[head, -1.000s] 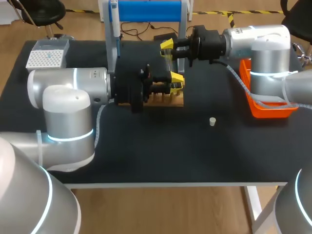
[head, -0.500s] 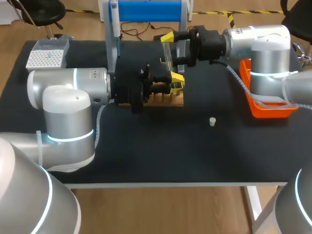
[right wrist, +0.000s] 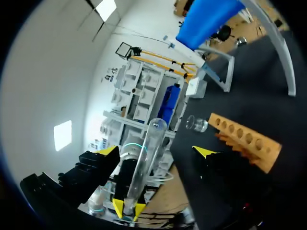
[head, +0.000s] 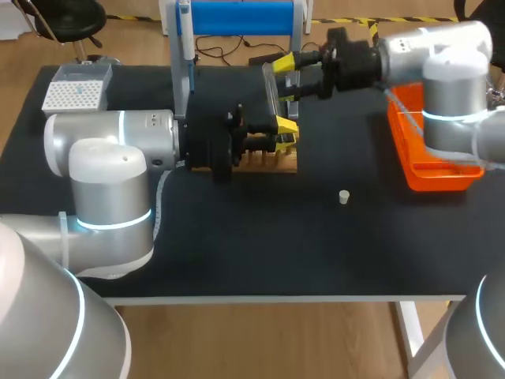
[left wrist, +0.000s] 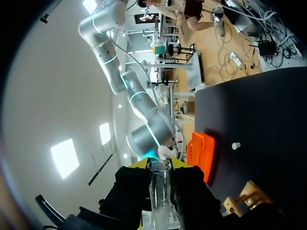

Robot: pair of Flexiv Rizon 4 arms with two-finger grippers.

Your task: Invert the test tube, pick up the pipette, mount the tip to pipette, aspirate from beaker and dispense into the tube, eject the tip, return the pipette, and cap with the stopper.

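- Left pincer [head: 286, 77] is clamped on a clear glass test tube [head: 271, 91], gripping it near its open mouth. It holds the tube in the air just beyond the wooden rack [head: 268, 163].
- Right pincer [head: 282, 132] hovers beyond the rack, facing the tube, its fingers spread wide and holding nothing.
- Whether the tube has liquid in it cannot be told.
- The rack has a row of round holes. A small glass beaker [right wrist: 196, 123] stands just beside one end, its contents unclear.
- A white tip box [head: 76, 91] with a gridded top sits at the far left corner.
- An orange tray [head: 430, 170] lies at the right edge, partly under the right arm, its contents hidden.
- A small pale stopper [head: 343, 197] lies alone on the black table [head: 237, 237], nearer than the rack and to its right.
- The pipette [head: 184, 31] hangs on a blue-topped stand [head: 237, 16] at the back.
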